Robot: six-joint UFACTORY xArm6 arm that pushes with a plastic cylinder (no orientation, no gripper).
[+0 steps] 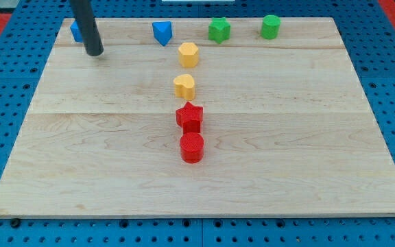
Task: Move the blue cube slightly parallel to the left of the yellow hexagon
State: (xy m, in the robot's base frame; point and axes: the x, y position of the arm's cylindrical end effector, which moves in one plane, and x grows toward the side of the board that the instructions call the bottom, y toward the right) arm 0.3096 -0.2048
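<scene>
The blue cube [77,31] sits at the board's top left corner, mostly hidden behind my rod. My tip [94,52] rests on the board just below and right of the cube. The yellow hexagon [188,54] stands about midway across near the top, well to the right of the cube.
A blue triangular block [162,32] is up and left of the hexagon. A green star [219,29] and a green cylinder [271,26] sit along the top. A yellow heart [184,86], a red star [190,116] and a red cylinder [192,147] line up below the hexagon.
</scene>
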